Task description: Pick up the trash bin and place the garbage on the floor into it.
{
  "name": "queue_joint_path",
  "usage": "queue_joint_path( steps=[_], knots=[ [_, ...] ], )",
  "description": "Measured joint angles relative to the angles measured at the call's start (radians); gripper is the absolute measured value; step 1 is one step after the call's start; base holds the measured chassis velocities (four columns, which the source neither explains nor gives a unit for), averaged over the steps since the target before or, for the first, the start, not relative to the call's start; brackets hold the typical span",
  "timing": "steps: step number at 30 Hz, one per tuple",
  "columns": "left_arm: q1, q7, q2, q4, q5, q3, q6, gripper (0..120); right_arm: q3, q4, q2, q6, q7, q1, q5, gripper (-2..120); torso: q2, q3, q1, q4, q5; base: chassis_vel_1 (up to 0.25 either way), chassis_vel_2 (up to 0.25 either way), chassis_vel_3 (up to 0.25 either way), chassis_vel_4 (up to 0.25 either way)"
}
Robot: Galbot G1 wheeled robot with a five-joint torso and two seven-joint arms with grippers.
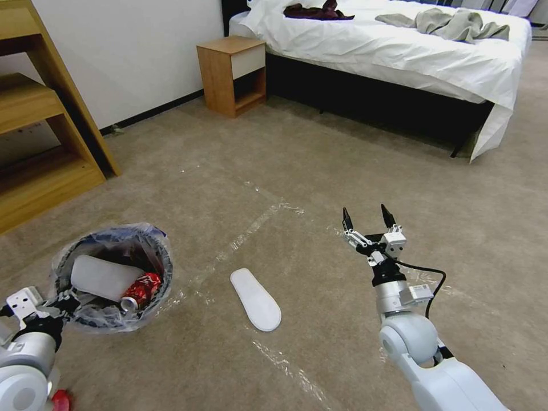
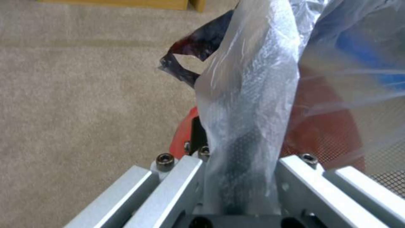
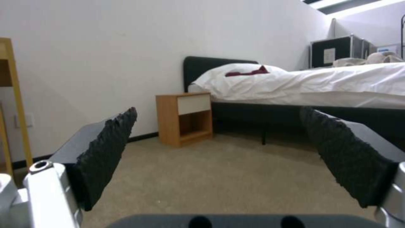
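Overhead, bin [image 1: 114, 274] in left hand [image 1: 60, 302].

slipper [image 1: 255, 299] on floor [image 1: 319, 171], right of trash bin [image 1: 162, 257].

A white slipper [image 1: 255, 299] lies on the taped beige carpet floor [image 1: 228, 171].

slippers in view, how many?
2: one slipper on the carpet between the arms, one inside the trash bin beside a red can. More may be buried.
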Motion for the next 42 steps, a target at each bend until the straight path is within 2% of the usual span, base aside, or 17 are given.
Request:
queue_joint_path(
  steps=[11, 17, 26, 35, 37, 38, 41, 42],
  knots=[
    [0.014, 0.010, 0.016, 0.013, 0.025, -0.020, -0.003, 0, -0.001, -0.003, -0.004, 0.000, 0.000, 0.008, 0.001, 99, 0.000, 0.000, 0.000, 0.0001, -0.0001, 0.000, 0.000, 0.000, 0.000],
    [0.019, -0.016, 0.022, 0.013, -0.008, -0.041, 0.012, 0, -0.006, 0.003, -0.016, -0.009, 0.002, 0.017, 0.005, 99, 0.000, 0.000, 0.000, 0.0001, 0.0000, 0.000, 0.000, 0.000, 0.000],
    [0.015, -0.021, 0.020, 0.014, -0.016, -0.034, 0.019, 0, -0.024, 0.018, -0.038, -0.037, 0.019, 0.019, 0.018, 100, 0.000, 0.000, 0.000, 0.0000, 0.0001, 0.000, 0.000, 0.000, 0.000],
    [0.007, -0.018, 0.021, 0.027, -0.013, -0.023, 0.019, 0, -0.172, 0.085, -0.122, -0.178, 0.116, 0.092, 0.161, 100, 0.000, 0.000, 0.000, 0.0001, 0.0001, 0.000, 0.000, 0.000, 0.000],
    [0.008, -0.018, 0.021, 0.025, -0.012, -0.023, 0.019, 0, -0.271, 0.121, -0.149, -0.266, 0.198, 0.150, 0.239, 100, 0.000, 0.000, 0.000, 0.0001, 0.0000, 0.000, 0.000, 0.000, 0.000],
    [0.008, -0.018, 0.021, 0.025, -0.012, -0.023, 0.019, 0, -0.271, 0.121, -0.149, -0.266, 0.198, 0.150, 0.239, 100, 0.000, 0.000, 0.000, 0.0001, 0.0000, 0.000, 0.000, 0.000, 0.000],
    [0.008, -0.019, 0.019, 0.023, -0.011, -0.023, 0.019, 0, -0.417, 0.141, -0.171, -0.359, 0.276, 0.233, 0.333, 100, 0.000, 0.000, 0.000, 0.0003, 0.0000, 0.000, 0.000, 0.000, 0.000],
    [0.008, -0.019, 0.019, 0.023, -0.011, -0.023, 0.019, 0, -0.417, 0.141, -0.171, -0.359, 0.276, 0.233, 0.333, 100, 0.000, 0.000, 0.000, 0.0003, 0.0000, 0.000, 0.000, 0.000, 0.000]
  ],
)
